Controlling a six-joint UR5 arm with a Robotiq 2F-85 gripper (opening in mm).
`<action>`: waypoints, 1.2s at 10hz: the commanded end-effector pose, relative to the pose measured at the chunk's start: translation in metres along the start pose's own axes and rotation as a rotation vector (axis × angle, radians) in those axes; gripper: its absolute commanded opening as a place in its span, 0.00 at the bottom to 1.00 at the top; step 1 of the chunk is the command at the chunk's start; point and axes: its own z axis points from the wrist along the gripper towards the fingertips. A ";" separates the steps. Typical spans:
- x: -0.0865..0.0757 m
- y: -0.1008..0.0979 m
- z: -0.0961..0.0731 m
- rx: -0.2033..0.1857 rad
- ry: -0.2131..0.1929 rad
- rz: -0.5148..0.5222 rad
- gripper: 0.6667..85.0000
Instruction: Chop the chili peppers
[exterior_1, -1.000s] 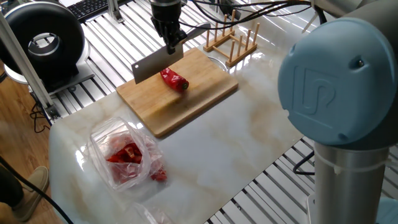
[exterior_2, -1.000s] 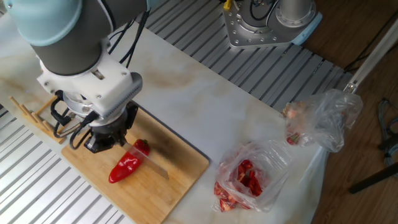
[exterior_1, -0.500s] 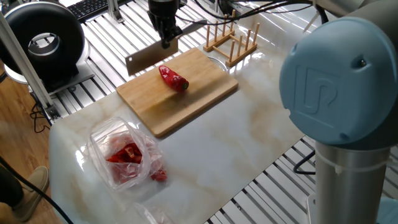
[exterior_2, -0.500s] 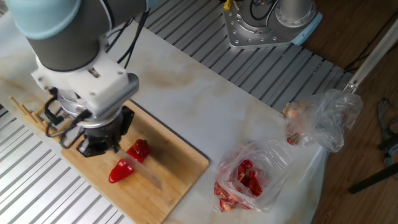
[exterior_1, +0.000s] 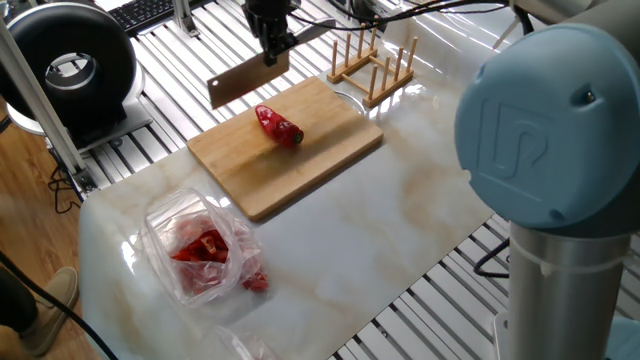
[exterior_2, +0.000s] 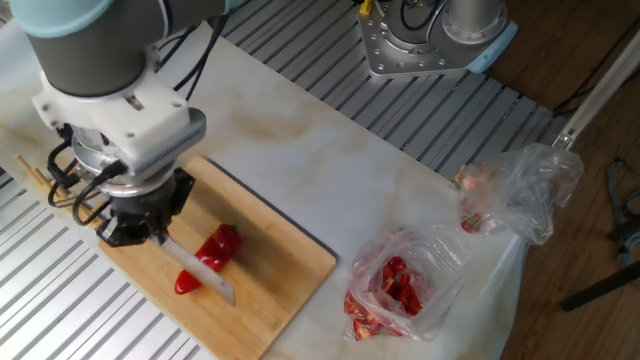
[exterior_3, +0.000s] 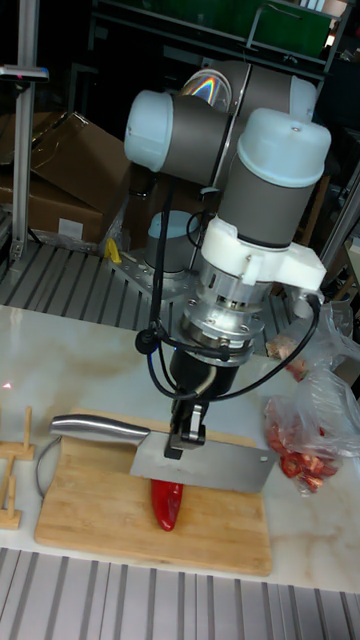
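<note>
A pale marbled table (exterior_1: 330, 240) sits on a frame of ribbed aluminium rails. Nearest in one fixed view lies a clear bag (exterior_1: 200, 250) of red pieces, with a second crumpled bag (exterior_2: 520, 190) near it in the other fixed view. Beyond the bag is a bamboo board (exterior_1: 300, 160), and past that a small wooden rack (exterior_1: 375, 65) at the table's far edge. Off the table stand a black round fan (exterior_1: 70, 65) and a keyboard (exterior_1: 150, 12); the tall fixed view shows cardboard boxes (exterior_3: 65, 180) behind the arm.

The chili (exterior_1: 278, 126) lies on the board toward its far side, glossy red, short and plump. In the other fixed view it is whole too, though the blade hides part of it.

The gripper (exterior_1: 270, 45) is clamped on a cleaver (exterior_1: 245, 80), blade down and raised clear above the chili.
</note>
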 end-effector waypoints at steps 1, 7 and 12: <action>-0.006 0.027 -0.009 -0.083 -0.050 -0.062 0.01; -0.033 0.036 0.003 -0.120 -0.055 -0.056 0.01; -0.001 0.016 0.022 -0.134 -0.001 0.007 0.01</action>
